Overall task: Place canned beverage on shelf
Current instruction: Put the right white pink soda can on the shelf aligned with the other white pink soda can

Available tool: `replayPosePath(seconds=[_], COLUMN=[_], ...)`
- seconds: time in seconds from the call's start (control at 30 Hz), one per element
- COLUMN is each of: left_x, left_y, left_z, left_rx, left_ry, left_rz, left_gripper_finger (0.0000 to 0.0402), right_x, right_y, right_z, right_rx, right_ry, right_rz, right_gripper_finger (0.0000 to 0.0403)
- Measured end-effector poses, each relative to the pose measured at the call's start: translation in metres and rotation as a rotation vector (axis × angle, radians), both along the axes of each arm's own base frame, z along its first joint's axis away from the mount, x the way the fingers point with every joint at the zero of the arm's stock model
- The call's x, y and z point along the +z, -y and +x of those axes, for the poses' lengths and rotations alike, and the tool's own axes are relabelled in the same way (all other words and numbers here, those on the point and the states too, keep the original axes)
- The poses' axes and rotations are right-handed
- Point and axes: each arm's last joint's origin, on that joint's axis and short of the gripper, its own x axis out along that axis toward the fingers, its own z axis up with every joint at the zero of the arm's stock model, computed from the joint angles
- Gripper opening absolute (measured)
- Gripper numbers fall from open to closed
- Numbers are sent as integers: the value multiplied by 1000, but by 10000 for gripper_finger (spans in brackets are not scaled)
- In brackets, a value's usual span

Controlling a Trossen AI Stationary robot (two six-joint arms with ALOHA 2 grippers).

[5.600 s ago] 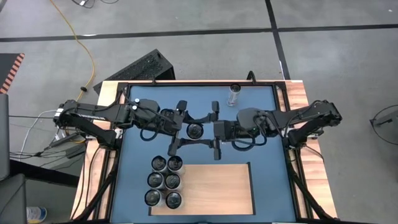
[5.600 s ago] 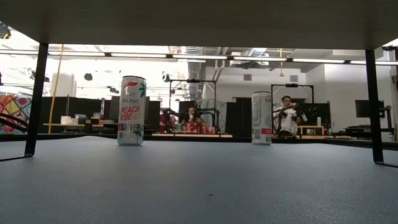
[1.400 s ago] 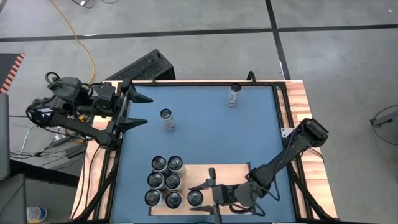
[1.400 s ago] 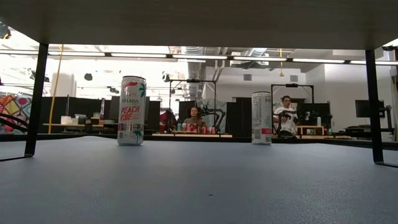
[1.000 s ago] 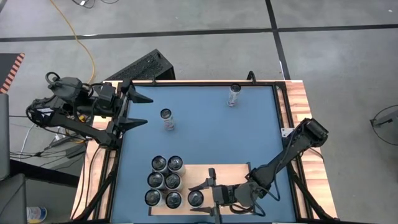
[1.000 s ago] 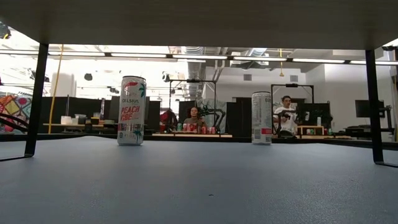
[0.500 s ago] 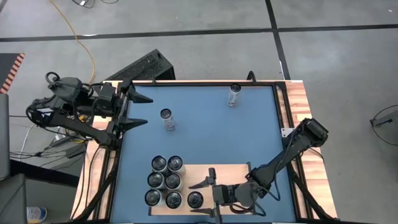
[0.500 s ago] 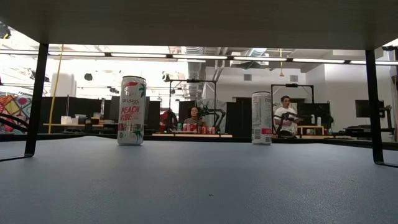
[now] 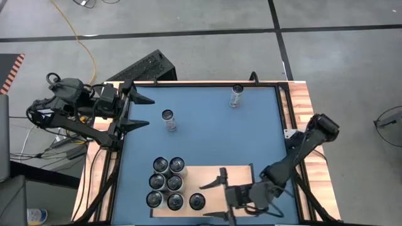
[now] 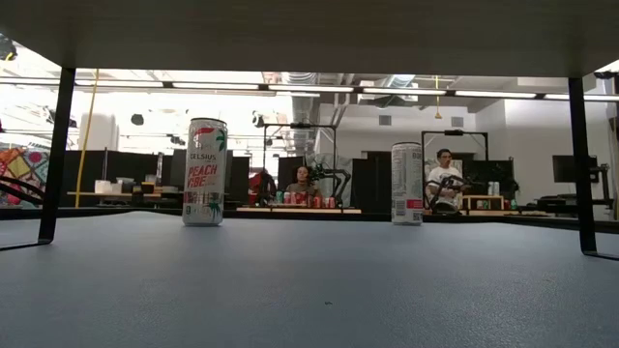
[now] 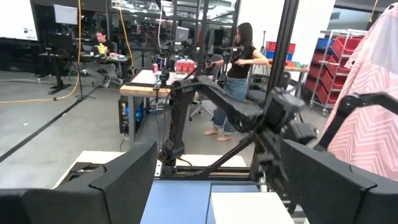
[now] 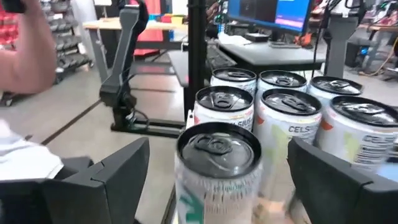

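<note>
Nearest: right hand (image 9: 215, 199), fingers spread wide, empty, just beside newly set can (image 9: 197, 201), upright on shelf (image 9: 235, 182), next to six-can cluster (image 9: 166, 182). Risk, as judged: finger clipping that can on withdrawal, toppling it into neighbours. Farther: two cans (image 9: 168, 120) upright on blue worktop (image 9: 207, 132), unshelved. Left hand (image 9: 137, 110) at worktop's left edge, fingers apart, empty.

Right gripper (image 9: 212, 199) now wider open and backed away from the can (image 9: 197, 201) just set on the shelf (image 9: 235, 174); can standing free beside the six-can cluster (image 9: 165, 182), no longer between the fingers.
</note>
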Motion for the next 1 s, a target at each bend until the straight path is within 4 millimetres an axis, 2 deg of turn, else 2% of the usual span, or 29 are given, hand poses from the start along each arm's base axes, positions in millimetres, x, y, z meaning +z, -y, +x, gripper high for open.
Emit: replayPosePath(seconds=[0.1,0.2,0.37,0.5,0.6,0.7,0.83,1.0], left_x=[0,0,-2,-4,-5,-5,-6,-6], left_y=[0,0,0,0,-1,-1,-1,-3], left_z=[0,0,0,0,1,1,1,1], left_rx=[0,0,1,17,39,47,48,105], left_ry=[-4,-4,-24,-46,-56,-55,-56,-59], left_rz=[1,1,4,6,6,22,30,51], left_gripper_finger=[325,325,325,325,325,325,325,325], right_x=[16,32,48,48,38,17,-14,-43], right_y=[11,32,82,125,159,186,210,234], right_z=[-20,-42,-73,-90,-102,-116,-138,-162], right_rx=[-55,-216,-673,-856,-940,-1035,-1098,-1170], right_ry=[-39,-82,-112,-157,-257,-348,-387,-303], right_rz=[-49,-137,-273,-269,-258,-265,-225,-94], right_gripper_finger=[357,357,357,357,357,357,357,357])
